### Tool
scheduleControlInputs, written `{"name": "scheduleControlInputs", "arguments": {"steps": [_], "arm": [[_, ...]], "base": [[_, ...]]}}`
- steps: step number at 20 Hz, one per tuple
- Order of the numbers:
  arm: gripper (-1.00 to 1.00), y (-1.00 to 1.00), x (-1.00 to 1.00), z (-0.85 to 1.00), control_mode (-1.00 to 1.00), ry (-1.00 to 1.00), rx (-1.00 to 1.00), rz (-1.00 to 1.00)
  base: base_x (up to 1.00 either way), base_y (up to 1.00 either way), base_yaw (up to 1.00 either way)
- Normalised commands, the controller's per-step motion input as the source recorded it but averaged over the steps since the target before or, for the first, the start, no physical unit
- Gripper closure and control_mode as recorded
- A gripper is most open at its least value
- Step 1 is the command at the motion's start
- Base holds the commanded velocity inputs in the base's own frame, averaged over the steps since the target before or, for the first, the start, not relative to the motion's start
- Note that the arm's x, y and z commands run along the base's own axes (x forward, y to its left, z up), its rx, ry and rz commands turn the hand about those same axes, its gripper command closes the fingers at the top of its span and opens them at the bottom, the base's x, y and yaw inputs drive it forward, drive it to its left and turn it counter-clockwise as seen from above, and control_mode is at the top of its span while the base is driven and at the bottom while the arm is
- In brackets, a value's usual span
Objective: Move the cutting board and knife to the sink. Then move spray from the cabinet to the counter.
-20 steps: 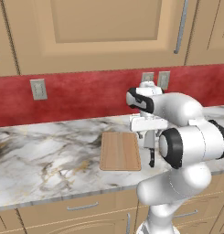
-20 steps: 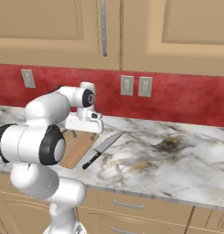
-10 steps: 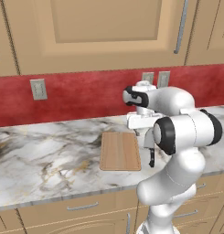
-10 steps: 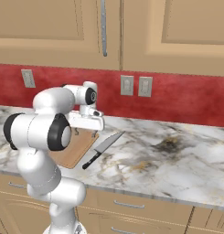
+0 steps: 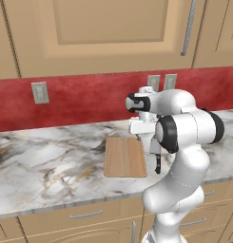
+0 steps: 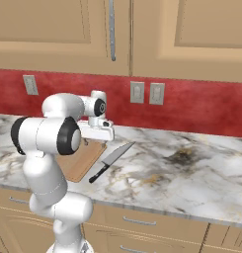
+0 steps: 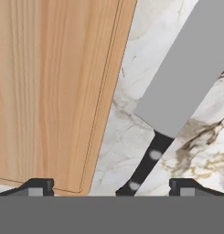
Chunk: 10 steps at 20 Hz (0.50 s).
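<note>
The light-wood cutting board [image 5: 125, 156] lies flat on the marble counter [image 5: 51, 161]. The knife [image 6: 112, 160] lies just to its right, with a grey blade and a black handle [image 7: 145, 167]. My gripper [image 7: 111, 187] hangs open above the gap between the board [image 7: 54, 91] and the knife [image 7: 186, 77], pointing straight down, with nothing between its fingertips [image 7: 38, 185]. From the base views the gripper [image 5: 140, 136] is by the board's right edge. The board [image 6: 80, 158] is partly hidden by my arm. The sink and the spray are out of view.
Tan wall cabinets [image 5: 108, 33] with shut doors and long metal handles [image 6: 111, 29] hang above a red backsplash with outlets [image 6: 144, 93]. Marble counter [image 6: 191, 173] stretches to the right of the knife. Drawers [image 5: 84, 216] run below the counter edge.
My arm has folded in closer and the hand has sunk slightly toward the counter. Board and knife lie where they were. The jaws stay open.
</note>
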Motion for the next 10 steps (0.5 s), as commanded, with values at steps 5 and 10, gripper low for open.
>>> {"name": "scheduleControlInputs", "arguments": {"steps": [5,10], "arm": [[-1.00,0.03,0.39,-0.10,-1.00,-0.18,0.01,0.00],[-1.00,0.04,0.50,-0.03,-1.00,-0.10,0.00,0.00]], "base": [[0.00,0.00,0.00],[0.00,0.00,0.00]]}}
